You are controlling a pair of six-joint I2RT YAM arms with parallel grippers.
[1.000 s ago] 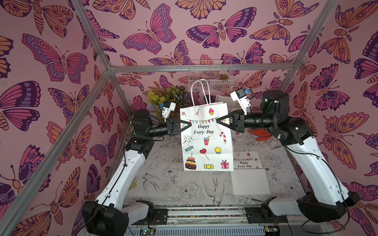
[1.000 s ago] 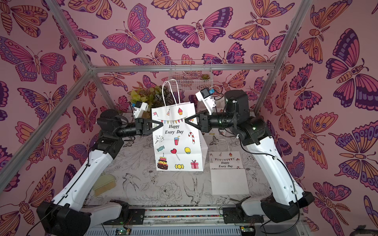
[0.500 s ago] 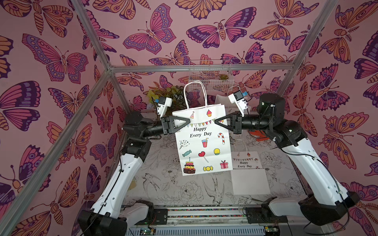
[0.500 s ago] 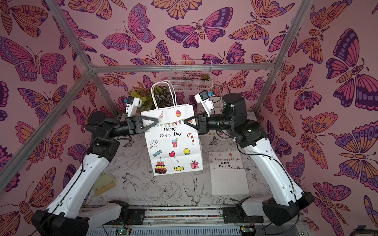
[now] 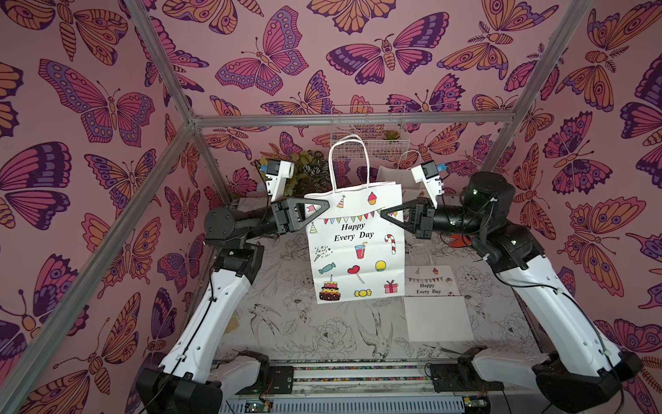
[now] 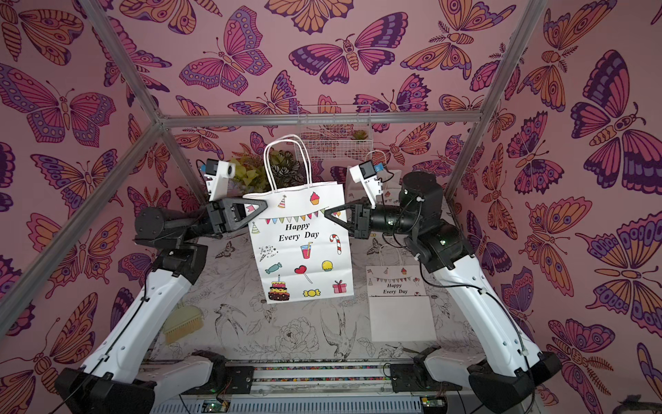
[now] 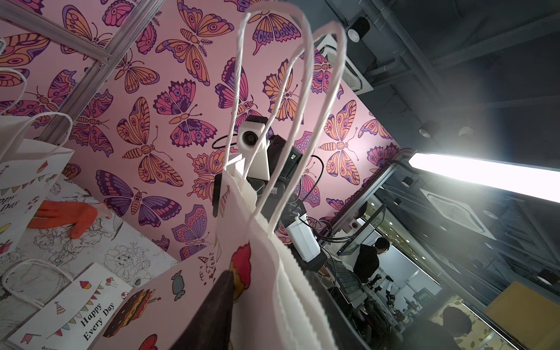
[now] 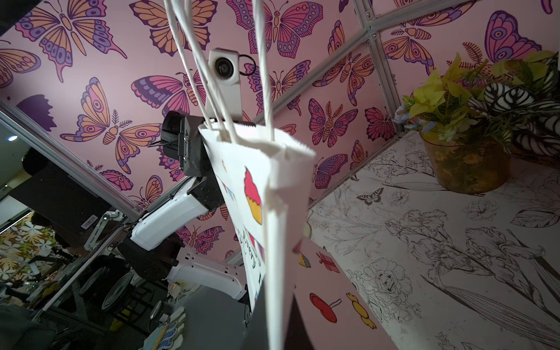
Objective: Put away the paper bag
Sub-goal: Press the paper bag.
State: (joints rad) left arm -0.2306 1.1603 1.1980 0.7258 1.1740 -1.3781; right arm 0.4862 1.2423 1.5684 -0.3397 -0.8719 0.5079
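Note:
The white paper bag (image 5: 354,251) (image 6: 301,251), printed "Happy Every Day", hangs upright in the air above the middle of the table, slightly tilted, handles up. My left gripper (image 5: 324,206) (image 6: 263,205) is at its upper left corner. In the left wrist view the left gripper (image 7: 266,291) stands open, jaws apart, with the bag (image 7: 257,242) edge loosely fanned between them. My right gripper (image 5: 382,212) (image 6: 326,212) is shut on the upper right edge. In the right wrist view the right gripper (image 8: 277,303) pinches that edge of the bag (image 8: 257,169) flat.
A second printed bag (image 5: 435,308) (image 6: 397,312) lies flat on the table at the right. A potted plant (image 5: 308,172) (image 8: 463,163) stands at the back, under a wire basket (image 5: 369,132) on the wall. An orange glove (image 7: 66,215) lies back right, a brush (image 6: 182,324) front left.
The bag has risen at its left side with my left arm. My left gripper's jaws have parted wider on the bag's edge. The right gripper has closed tighter.

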